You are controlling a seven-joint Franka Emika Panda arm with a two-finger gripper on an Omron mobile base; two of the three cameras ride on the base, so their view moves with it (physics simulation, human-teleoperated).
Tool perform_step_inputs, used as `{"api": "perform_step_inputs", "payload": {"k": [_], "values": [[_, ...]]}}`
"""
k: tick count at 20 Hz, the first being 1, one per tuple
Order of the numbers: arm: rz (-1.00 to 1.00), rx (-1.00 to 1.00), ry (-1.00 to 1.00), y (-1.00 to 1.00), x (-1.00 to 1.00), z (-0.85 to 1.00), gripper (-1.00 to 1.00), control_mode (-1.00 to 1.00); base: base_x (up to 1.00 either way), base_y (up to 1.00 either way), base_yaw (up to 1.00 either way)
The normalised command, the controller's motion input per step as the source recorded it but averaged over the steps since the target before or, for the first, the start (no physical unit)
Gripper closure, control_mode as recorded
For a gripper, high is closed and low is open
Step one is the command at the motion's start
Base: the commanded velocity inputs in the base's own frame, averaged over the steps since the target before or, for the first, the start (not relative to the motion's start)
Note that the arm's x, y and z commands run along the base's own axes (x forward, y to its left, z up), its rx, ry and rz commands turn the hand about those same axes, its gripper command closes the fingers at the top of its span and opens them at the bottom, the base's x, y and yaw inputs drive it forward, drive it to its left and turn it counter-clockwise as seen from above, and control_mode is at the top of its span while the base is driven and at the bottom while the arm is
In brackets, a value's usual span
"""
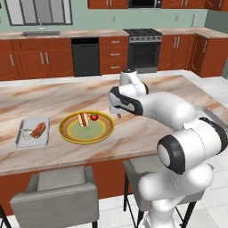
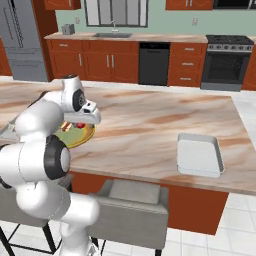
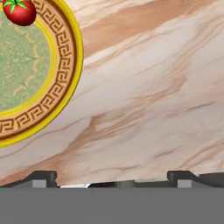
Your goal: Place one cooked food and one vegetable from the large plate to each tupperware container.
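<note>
One round yellow-rimmed large plate point(image 3: 65, 65) lies beside our two-finger gripper point(image 3: 112, 177). Its red tomato point(image 3: 19, 11) sits off towards that side. We hold our jaws wide, empty.

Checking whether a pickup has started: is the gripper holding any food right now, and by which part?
Nothing is held. The gripper is open over bare counter beside the large plate, with the tomato on the plate.

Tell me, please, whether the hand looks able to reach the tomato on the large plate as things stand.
Probably yes: the open hand hovers beside the large plate, and nothing covers the tomato.
</note>
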Motion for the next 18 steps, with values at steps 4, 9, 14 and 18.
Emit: {"api": "perform_step_inputs", "payload": {"k": [4, 9, 14, 18], "values": [[-0.17, -0.13, 0.01, 1.0, 0.87, 0.0, -1.0, -1.0, 0.0, 0.0, 0.0], [0.0, -0.1, 0.01, 0.99, 0.87, -0.09, -1.0, -1.0, 0.0, 0.0, 0.0], [0.03, -0.01, -0.01, 0.92, 0.83, -0.31, -1.0, -1.0, 0.0, 0.0, 0.0], [0.24, 0.01, 0.0, 0.16, 0.61, -0.58, -1.0, -1.0, 0.0, 0.0, 0.0]]}}
